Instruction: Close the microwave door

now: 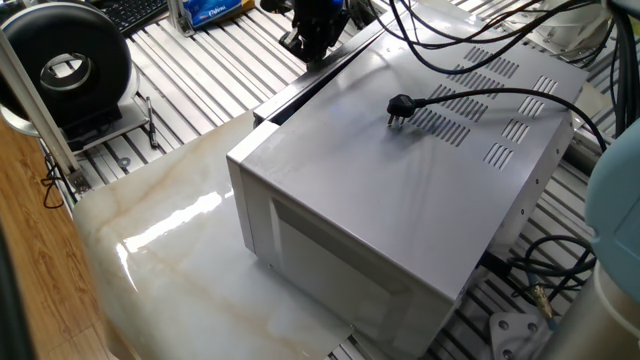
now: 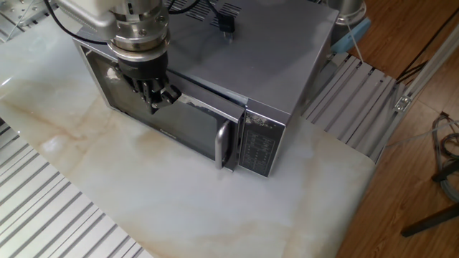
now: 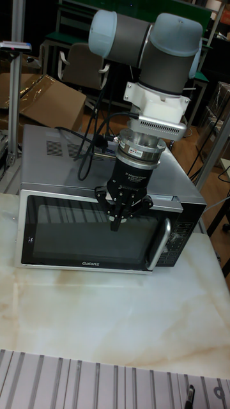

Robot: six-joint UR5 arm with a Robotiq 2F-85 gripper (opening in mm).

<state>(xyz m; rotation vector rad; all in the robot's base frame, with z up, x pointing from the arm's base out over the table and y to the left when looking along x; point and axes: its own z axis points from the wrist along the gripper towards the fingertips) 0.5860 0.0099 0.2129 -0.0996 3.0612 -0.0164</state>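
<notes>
The microwave is a light-grey box standing on the marble table. Its door, black-framed with dark meshed glass, lies almost flush against the face. A thin gap shows along its top edge. The silver handle is at the door's right side. My gripper points down in front of the door's upper middle, fingers pinched together and empty, tips against the glass. Whether the latch has caught cannot be told.
A black power cord with plug lies on the microwave's top. A black round device stands beyond the marble slab. Slatted metal rails flank the table. Cables trail behind the microwave.
</notes>
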